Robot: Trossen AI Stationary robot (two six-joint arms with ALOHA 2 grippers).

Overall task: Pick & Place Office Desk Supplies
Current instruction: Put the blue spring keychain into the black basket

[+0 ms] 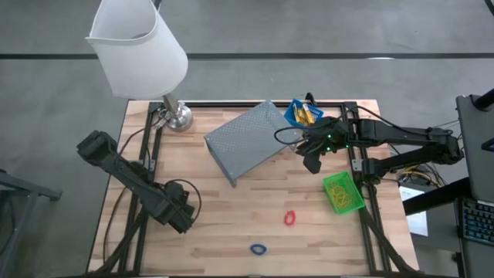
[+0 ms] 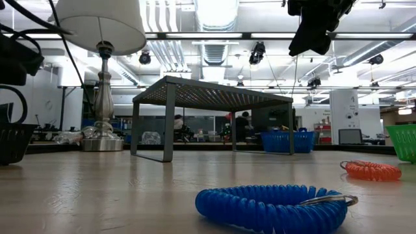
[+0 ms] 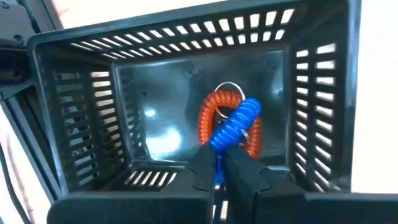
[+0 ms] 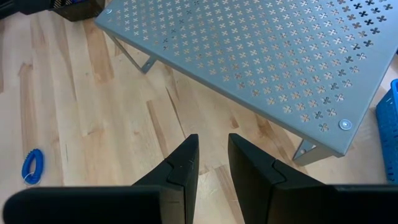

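With the left gripper (image 3: 219, 163) pinched shut on the blue coil loop (image 3: 233, 124) inside the black bin (image 3: 87, 112), release should be made low, while the empty right gripper (image 4: 212, 163) stands parted.

You're working on a light wood-plank table (image 1: 231, 224) w/ a dark frame, set on a grey concrete floor (image 1: 324, 31). A white-shaded lamp (image 1: 139, 46) on a metal base (image 1: 179, 117) stands at the far left corner. A grey perforated metal riser (image 1: 251, 139) sits mid-table, toward the far side. Beyond it you get an open workshop (ceiling strip lights (image 2: 214, 13), pipes), benches and two people (image 2: 242, 123) far off.
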